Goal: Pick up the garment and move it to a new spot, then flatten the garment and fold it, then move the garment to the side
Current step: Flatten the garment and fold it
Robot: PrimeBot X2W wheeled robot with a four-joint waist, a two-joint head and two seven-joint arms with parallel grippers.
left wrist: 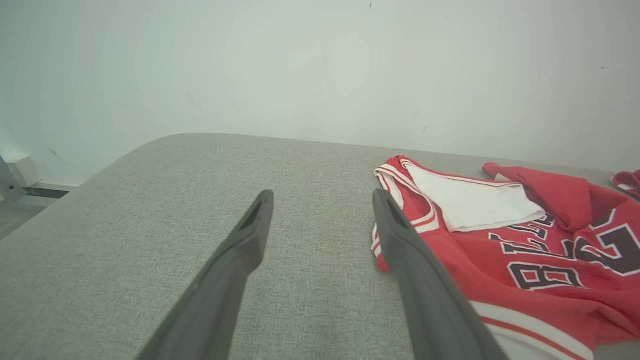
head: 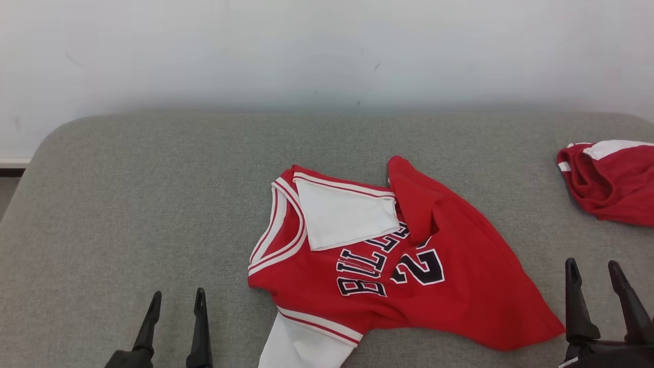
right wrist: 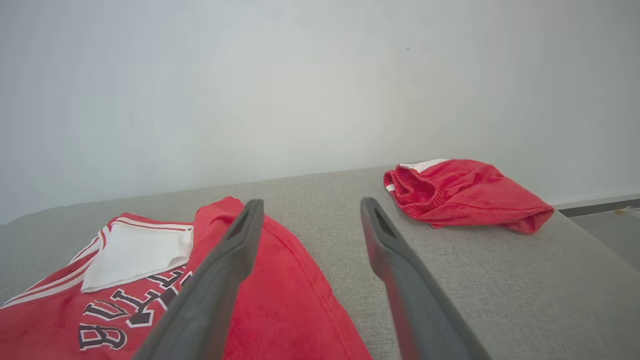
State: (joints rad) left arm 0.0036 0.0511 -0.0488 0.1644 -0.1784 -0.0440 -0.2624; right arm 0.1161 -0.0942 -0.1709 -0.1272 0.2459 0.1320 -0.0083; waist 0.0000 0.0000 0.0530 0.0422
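Observation:
The garment [head: 409, 276] is a red basketball jersey with white trim and dark lettering. It lies crumpled in the middle of the grey padded table [head: 153, 179], one white part folded over its chest. It also shows in the left wrist view [left wrist: 525, 260] and the right wrist view [right wrist: 125, 305]. My left gripper [head: 176, 301] stands open at the lower left, empty, left of the jersey. Open too is my right gripper [head: 592, 271], at the lower right, just past the jersey's right corner and holding nothing.
A second red garment [head: 613, 179] lies bunched at the table's right edge, also in the right wrist view [right wrist: 465, 195]. A white wall [head: 327, 51] stands behind the table. Bare grey surface stretches to the left and behind the jersey.

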